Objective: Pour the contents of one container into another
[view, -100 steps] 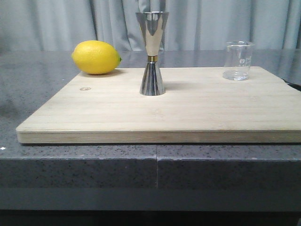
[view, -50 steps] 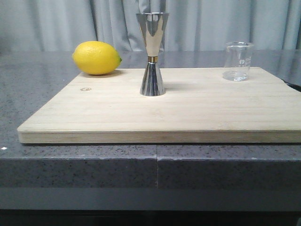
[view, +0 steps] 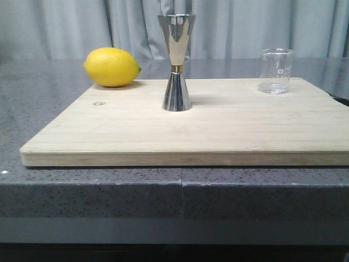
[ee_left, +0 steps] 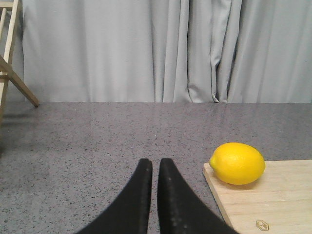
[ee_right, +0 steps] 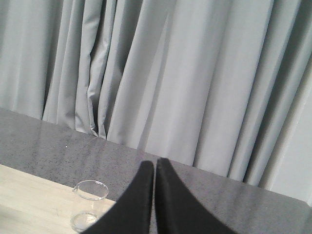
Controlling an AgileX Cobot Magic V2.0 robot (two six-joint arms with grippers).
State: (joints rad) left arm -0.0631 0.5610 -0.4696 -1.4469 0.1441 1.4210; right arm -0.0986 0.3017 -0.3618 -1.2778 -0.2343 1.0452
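Note:
A small clear glass beaker (view: 276, 71) stands upright at the far right of the wooden board (view: 191, 136). It shows too in the right wrist view, where the beaker (ee_right: 87, 205) stands beside my right gripper (ee_right: 155, 163), apart from it. That gripper is shut with nothing held. The tall steel jigger (view: 176, 63) with a gold waist band stands upright at the board's far middle. My left gripper (ee_left: 154, 164) is shut and holds nothing, hovering over the grey counter left of the board. Neither gripper shows in the front view.
A yellow lemon (view: 112, 66) lies at the board's far left corner, also seen as the lemon (ee_left: 238, 163) in the left wrist view. Grey curtains (view: 229, 27) hang behind the counter. A wooden frame (ee_left: 9, 63) stands at the far left.
The front view has shifted very slightly; the beaker, jigger and lemon have not moved on the board.

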